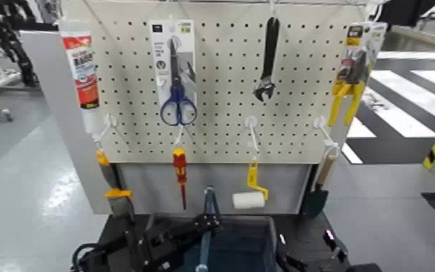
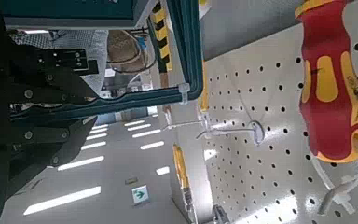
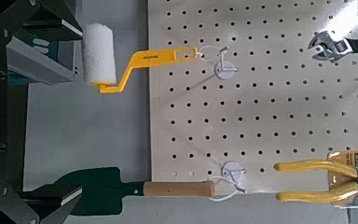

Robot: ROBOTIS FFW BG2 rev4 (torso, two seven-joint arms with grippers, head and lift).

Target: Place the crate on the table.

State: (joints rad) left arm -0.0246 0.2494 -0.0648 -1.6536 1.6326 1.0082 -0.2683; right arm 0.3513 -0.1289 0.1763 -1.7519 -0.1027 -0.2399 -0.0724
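One crate, dark blue-grey, sits low in the head view just below the pegboard, its blue handle bar upright. Left gripper and right gripper flank it; whether either is clamped, I cannot tell. Above hang a paint roller, screwdriver and scissors.

Crate – matt dark plastic; pegboard – smooth, perforated beige board.

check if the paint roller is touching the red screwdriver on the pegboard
Apart. The head view shows the paint roller hanging right of the red screwdriver, with bare grey panel and the crate's blue handle bar between them.
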